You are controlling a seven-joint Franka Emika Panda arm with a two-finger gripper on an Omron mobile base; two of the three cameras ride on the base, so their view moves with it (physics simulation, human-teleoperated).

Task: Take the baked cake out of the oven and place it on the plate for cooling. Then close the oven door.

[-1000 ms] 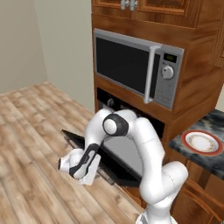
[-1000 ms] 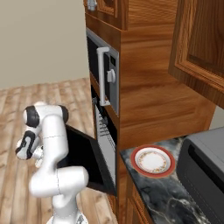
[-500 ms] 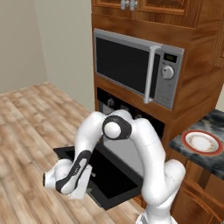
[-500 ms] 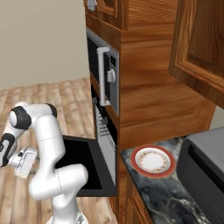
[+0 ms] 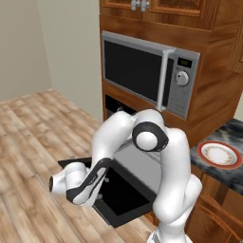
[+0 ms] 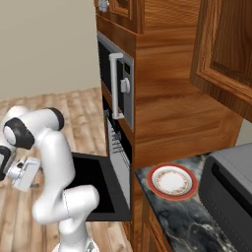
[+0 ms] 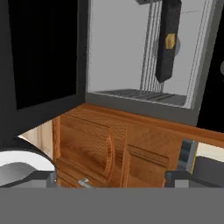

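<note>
Baked cake seen as small golden block on dark tray deep inside oven, on wire rack. Oven door lowered flat. Gripper low, left of door, fingers spread wide, nothing held. Judged next: reach to be aligned level with rack, entered straight. Door edge and cavity walls to be cleared; open floor on left. Plate on bench at right, well apart.

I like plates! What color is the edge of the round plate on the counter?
The plate has a red rim around a white middle, clearest in the right base view.
</note>
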